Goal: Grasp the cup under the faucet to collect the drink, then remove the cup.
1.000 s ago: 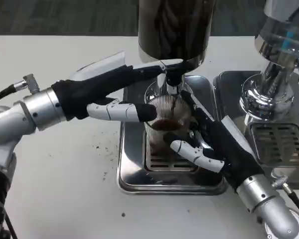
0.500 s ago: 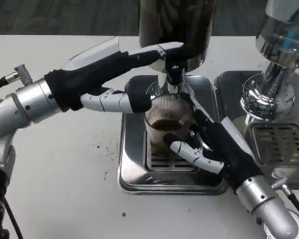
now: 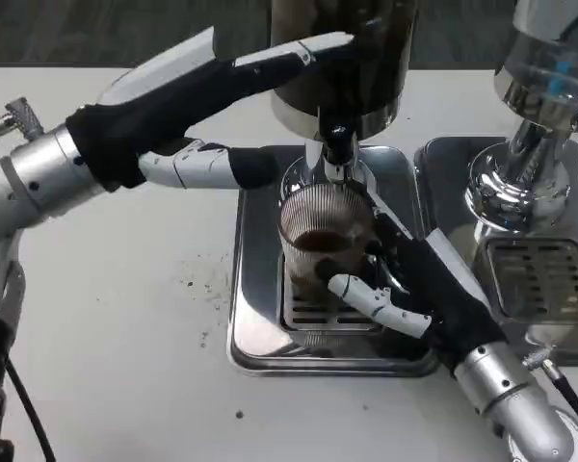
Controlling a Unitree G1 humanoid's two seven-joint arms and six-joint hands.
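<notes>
At the left we see the left hand [image 3: 188,106] raised off the table, fingers stretched wide toward the dispenser [image 3: 339,58], gripping nothing. In the middle, the ribbed glass cup [image 3: 325,236], dark liquid inside, stands on the metal drip tray [image 3: 260,318] directly under the faucet [image 3: 338,154]. To the right, the right hand [image 3: 414,289] wraps its fingers [image 3: 376,300] around the cup.

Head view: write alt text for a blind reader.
The right hand grips a ribbed glass cup holding dark drink, standing on a steel drip tray under the dispenser's faucet. The left hand hovers raised beside the faucet, fingers extended, holding nothing.
</notes>
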